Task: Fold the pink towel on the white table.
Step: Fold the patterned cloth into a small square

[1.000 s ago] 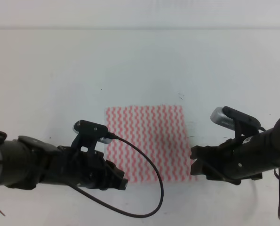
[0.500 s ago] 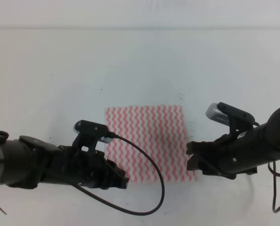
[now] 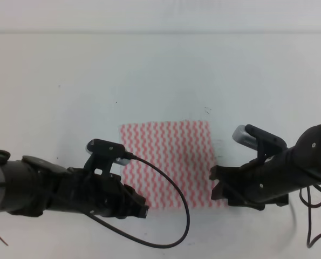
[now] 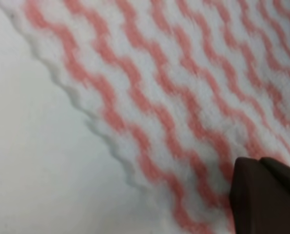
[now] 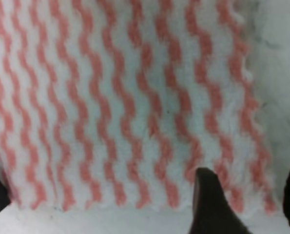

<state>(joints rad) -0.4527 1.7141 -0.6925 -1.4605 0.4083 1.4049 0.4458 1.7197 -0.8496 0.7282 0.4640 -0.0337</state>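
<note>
Pink towel [image 3: 168, 163]: I see it spread flat, unfolded, in the middle of the white table, nearer the front edge than the back. White with pink-red wavy stripes; wavy cut edges.

White table [image 3: 149, 75]: plain white top with a few small dark specks; it fills the exterior high view.

Left gripper [image 3: 138, 208]: I have it low at the towel's front left corner. In the left wrist view only one dark fingertip [image 4: 266, 195] shows, over the striped cloth close to its edge. I cannot tell whether the jaws stand apart or together.

Right gripper [image 3: 217, 186]: I have it at the towel's front right corner, over the right edge. In the right wrist view one dark finger [image 5: 210, 202] sits over the cloth near its front edge, and a second dark finger shows at the right border of that view, beyond the cloth's right edge. The jaws stand apart, with the cloth's corner between them; I cannot tell whether they touch it.

Cable [image 3: 176, 216]: a black lead loops from the left arm across the towel's front left part and onto the table.
</note>
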